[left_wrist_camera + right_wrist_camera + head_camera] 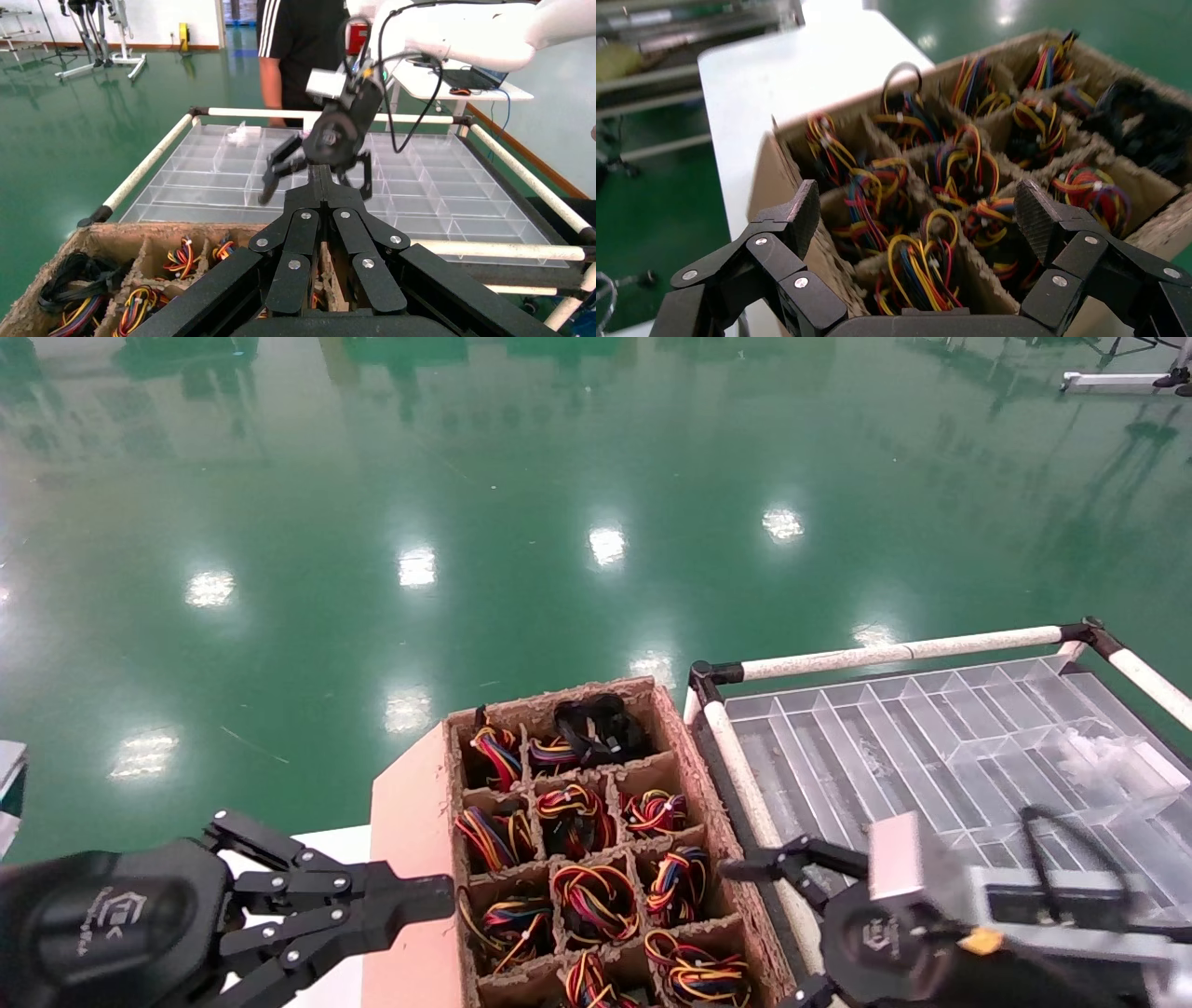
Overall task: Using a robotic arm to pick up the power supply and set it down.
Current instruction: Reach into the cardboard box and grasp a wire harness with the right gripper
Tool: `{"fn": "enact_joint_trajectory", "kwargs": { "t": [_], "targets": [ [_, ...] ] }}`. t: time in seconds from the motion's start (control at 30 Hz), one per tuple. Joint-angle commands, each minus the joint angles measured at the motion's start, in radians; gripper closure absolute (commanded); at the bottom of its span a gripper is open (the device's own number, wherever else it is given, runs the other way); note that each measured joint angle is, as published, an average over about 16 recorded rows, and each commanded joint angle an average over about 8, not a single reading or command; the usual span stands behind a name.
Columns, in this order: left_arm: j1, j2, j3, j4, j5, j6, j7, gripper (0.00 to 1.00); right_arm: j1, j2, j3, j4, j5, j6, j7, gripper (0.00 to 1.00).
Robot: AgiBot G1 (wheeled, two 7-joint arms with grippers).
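Note:
A brown cardboard box (412,859) with several cells holds bundles of red, yellow, orange and black wires (596,896). The power supply's grey body is hidden; only wire bundles show. My right gripper (759,933) hangs open just beyond the box's right wall, with its silver camera block and black cable behind it. In the right wrist view this gripper (919,214) spreads wide above the nearest cells, a wire bundle (916,270) between the fingers and apart from them. My left gripper (438,901) is shut and empty at the box's left wall, and its tip (318,179) points across the box.
A clear plastic divider tray (931,728) in a white pipe frame (894,652) lies right of the box. A white table (807,63) stands left of it. A person in black (302,42) stands beyond the tray. Green floor surrounds everything.

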Motion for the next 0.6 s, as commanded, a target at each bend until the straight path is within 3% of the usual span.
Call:
{"fn": "enact_joint_trajectory", "kwargs": {
  "t": [0.03,0.17,0.2,0.23,0.6],
  "targets": [
    [0.0,0.0,0.0,0.0,0.0,0.0,0.0,0.56,0.013,-0.016,-0.017,-0.019,-0.039,0.005,-0.014,0.35],
    [0.0,0.0,0.0,0.0,0.0,0.0,0.0,0.14,0.05,-0.053,-0.046,-0.062,-0.088,-0.009,-0.039,0.85],
    [0.0,0.0,0.0,0.0,0.0,0.0,0.0,0.07,0.059,-0.063,-0.053,-0.073,-0.099,-0.013,-0.044,0.95],
    [0.0,0.0,0.0,0.0,0.0,0.0,0.0,0.02,0.068,-0.072,-0.06,-0.084,-0.109,-0.017,-0.048,0.99],
    [0.0,0.0,0.0,0.0,0.0,0.0,0.0,0.0,0.134,-0.122,-0.112,-0.157,-0.213,-0.012,-0.048,1.0]
  ]
}}
